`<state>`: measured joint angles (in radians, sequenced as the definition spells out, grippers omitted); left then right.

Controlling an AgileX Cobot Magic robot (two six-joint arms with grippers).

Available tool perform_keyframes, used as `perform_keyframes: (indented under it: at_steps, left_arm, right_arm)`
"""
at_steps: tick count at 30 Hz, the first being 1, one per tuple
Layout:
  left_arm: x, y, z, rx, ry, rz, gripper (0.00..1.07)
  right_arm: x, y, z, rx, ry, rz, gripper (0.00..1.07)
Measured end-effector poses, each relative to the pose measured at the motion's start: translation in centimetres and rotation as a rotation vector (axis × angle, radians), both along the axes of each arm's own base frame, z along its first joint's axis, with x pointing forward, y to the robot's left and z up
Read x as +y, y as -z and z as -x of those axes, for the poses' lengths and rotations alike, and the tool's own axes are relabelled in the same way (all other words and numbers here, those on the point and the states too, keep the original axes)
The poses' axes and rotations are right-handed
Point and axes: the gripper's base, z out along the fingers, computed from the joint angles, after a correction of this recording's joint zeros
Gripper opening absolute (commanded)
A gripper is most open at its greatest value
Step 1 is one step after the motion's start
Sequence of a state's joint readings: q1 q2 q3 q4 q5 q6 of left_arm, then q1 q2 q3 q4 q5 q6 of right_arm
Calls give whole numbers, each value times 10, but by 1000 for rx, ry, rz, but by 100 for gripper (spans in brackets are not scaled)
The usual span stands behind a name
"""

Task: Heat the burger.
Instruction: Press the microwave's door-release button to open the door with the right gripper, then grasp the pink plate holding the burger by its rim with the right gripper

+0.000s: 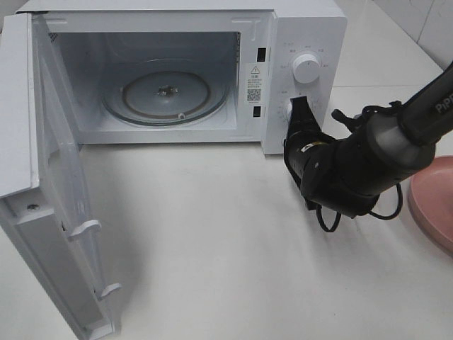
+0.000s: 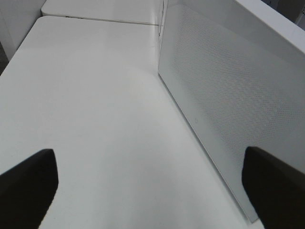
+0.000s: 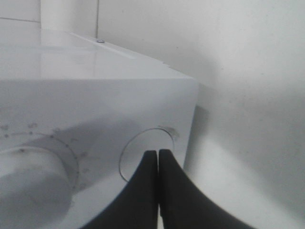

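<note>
Two claws to report.

Right claw (image 1: pixel 299 106): shut tight, fingers (image 3: pixel 181 200) pressed flat together, nothing clamped between. Points straight at the control panel (image 1: pixel 311 42) of the white microwave (image 1: pixel 177 14). Meets a flat round button (image 3: pixel 136 143) at the fingertips; firm contact or a hairline gap cannot be told. Sits just beside the lower dial (image 3: pixel 28 181), with the upper dial (image 1: pixel 306 69) near, above the tips. Stands apart from the cooking cavity, with its glass turntable (image 1: pixel 166 95) on the far side of the lower dial from the claw. Has the pink plate (image 1: pixel 435 202) behind it, near the arm, flat on the tabletop (image 1: pixel 212 234) and cut off by the edge of the high view.

Left claw (image 2: pixel 147 152): spread wide, one finger (image 2: pixel 26 186) at each side of the wrist view, nothing held. Hangs over bare white tabletop; height above it cannot be told. Runs just beside the microwave door (image 2: pixel 228 95), swung fully open, perforated window panel facing the claw.

Burger: not visible in any view; position relative to either claw cannot be told.
</note>
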<state>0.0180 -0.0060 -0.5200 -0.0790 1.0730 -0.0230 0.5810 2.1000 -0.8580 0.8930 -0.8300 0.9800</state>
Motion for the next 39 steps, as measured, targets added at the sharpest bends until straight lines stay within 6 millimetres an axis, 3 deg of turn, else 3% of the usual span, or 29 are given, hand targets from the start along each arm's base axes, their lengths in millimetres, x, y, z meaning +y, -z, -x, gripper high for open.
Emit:
perform_keyframes:
  at_steps: [6,20,34,39]
  left_arm:
    - [0,0,0,0,0,0,98]
    - [0,0,0,0,0,0,98]
    - [0,0,0,0,0,0,98]
    - [0,0,0,0,0,0,98]
  right_arm:
    - [-3,-5,9,33,-58,62,0]
    - [-12,-47,35,86,-389,375,0]
    - [-3,-75,55,111,-826,629,3]
    - [-14,-83,62,160,-1061,677,4]
